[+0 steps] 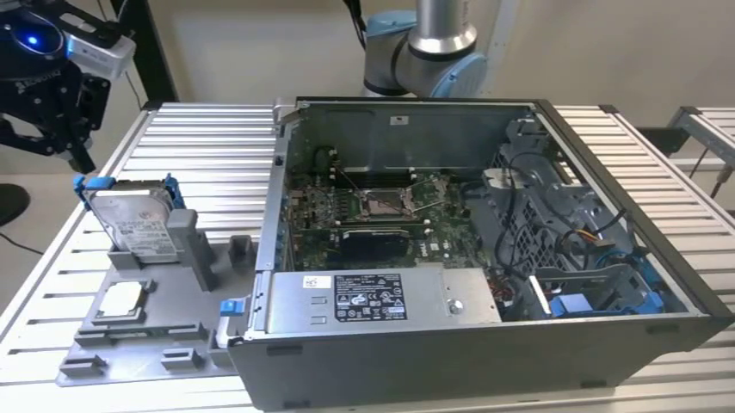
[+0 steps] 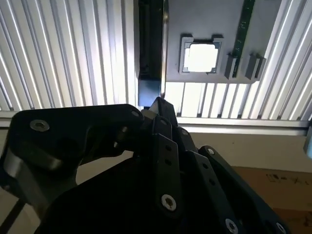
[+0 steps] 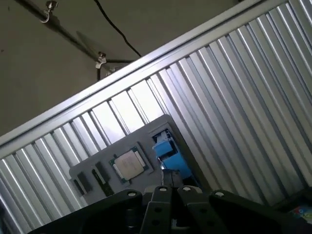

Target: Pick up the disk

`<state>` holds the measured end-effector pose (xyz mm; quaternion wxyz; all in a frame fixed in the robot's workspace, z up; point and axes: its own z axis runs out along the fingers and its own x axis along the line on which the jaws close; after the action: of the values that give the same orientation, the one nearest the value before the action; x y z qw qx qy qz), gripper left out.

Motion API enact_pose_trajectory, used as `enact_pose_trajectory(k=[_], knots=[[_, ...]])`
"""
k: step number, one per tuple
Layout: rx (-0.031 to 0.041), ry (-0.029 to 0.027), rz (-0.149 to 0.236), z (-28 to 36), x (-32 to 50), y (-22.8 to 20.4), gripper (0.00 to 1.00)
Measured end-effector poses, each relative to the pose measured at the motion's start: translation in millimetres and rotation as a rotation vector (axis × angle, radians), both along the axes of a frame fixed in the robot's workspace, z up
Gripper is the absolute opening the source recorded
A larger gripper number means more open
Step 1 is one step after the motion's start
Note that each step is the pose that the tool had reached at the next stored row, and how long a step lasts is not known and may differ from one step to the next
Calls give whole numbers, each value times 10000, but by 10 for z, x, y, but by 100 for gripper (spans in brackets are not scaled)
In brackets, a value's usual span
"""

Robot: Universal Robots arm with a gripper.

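Disk (image 1: 136,219): where's it sitting right now?
> It's standing on edge, leaning back a bit, in a slot of the grey fixture (image 1: 161,320) on the slatted table (image 1: 206,142), at the exterior view's left. The blue frame (image 1: 96,182) is clipping around it and the white label is facing out.

What's lying near it?
> A small square chip (image 1: 120,299) is lying flat in the same fixture, just in front of the disk. An open computer case (image 1: 483,344) is sitting right beside the fixture, toward the exterior view's right.

Gripper?
> The gripper (image 1: 52,129) is hanging higher than the disk, off toward the exterior view's left edge. It isn't touching the disk. In both wrist views it's looking down at the fixture, with the chip showing past its tip. The first wrist view is also catching the blue frame next to the chip.

Jaws?
> They're closed. The disk is sitting clear of them.
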<state>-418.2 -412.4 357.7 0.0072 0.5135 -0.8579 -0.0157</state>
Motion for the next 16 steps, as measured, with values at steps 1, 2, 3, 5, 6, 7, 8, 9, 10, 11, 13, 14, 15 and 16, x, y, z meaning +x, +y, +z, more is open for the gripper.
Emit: enact_pose_trajectory(k=[1, 2, 3, 5, 6, 7, 8, 9, 10, 11, 13, 14, 15, 16], knots=[[0, -9, 190, 0, 0, 0, 0], [0, -19, 354, 0, 0, 0, 0], [0, -30, 538, -1, 0, 0, 0], [0, -54, 920, -1, 0, 0, 0], [-1, -66, 1089, 0, 0, 0, 0], [-1, -80, 1270, -1, 0, 0, 0], [0, -95, 1453, -2, 0, 0, 0], [-1, -108, 1634, -2, 0, 0, 0], [-1, -120, 1808, -2, 0, 0, 0], [-1, -132, 2000, -2, 0, 0, 0], [1, -149, 2364, -3, 0, 0, 0], [1, -154, 2545, -3, 0, 0, 0], [2, -155, 2729, -3, 0, 0, 0], [3, -158, 2904, -4, 0, 0, 0]])
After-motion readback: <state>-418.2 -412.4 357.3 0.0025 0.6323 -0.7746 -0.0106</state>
